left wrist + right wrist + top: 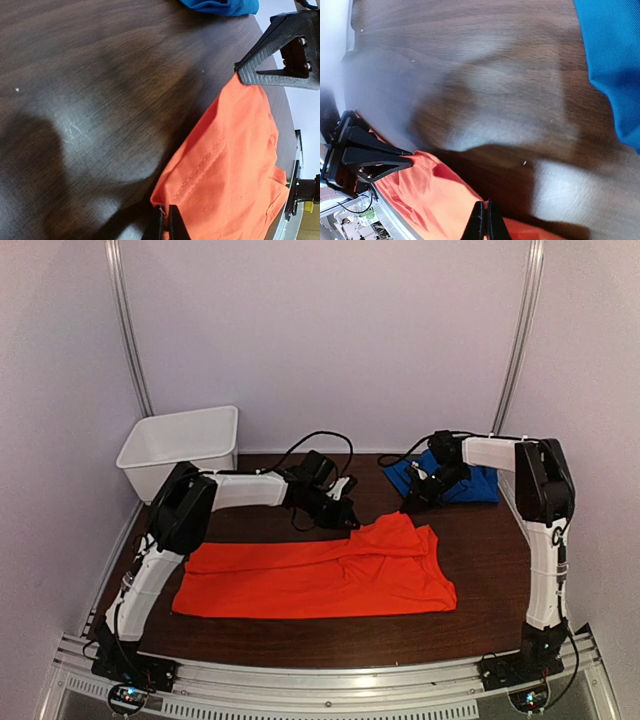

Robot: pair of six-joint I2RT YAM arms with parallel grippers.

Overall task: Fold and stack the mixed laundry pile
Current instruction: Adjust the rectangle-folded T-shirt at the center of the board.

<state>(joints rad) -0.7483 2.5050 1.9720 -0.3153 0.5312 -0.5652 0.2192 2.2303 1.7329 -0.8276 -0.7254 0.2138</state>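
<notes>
The orange-red T-shirt [320, 575] lies spread across the middle of the dark table, with its far edge lifted into a bump. My left gripper [346, 517] is shut on a corner of that far edge, seen in the left wrist view [165, 222] pinching the orange cloth [235, 170]. My right gripper [412, 503] is shut on the same edge a little to the right, seen in the right wrist view [485, 222] on the orange cloth [435, 200]. The royal-blue garment [460, 483] lies bunched at the back right, behind my right arm. It also shows in the wrist views [222, 6] [615, 60].
A white plastic bin [180, 445] stands at the back left. Bare dark table [250, 525] lies between the bin and the shirt. The table's front edge rail [330, 675] runs just below the shirt. Walls close the sides.
</notes>
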